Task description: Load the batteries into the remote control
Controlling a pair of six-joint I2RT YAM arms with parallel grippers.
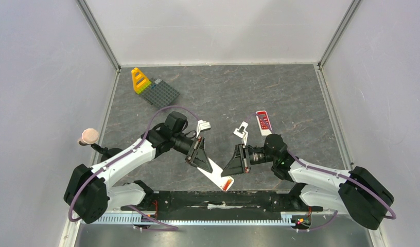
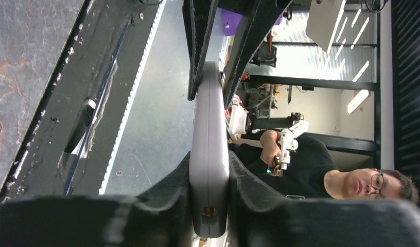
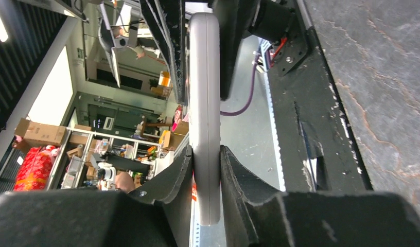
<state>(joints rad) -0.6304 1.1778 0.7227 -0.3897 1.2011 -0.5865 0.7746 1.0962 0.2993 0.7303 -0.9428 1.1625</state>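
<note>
Remote control (image 1: 216, 176) is being held by right gripper (image 1: 231, 167) jaws, while left gripper opens to let go of it.

One slim white plastic remote control (image 1: 215, 175), orange-red patch at near end, lying diagonally, held aloft by the right gripper, the left one letting go.

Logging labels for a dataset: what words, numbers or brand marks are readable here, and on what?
No text is readable.
The red remote: keys and display too small to read.
The white remote: no marking visible.
The cardboard boxes in the background: print blurred.
</note>
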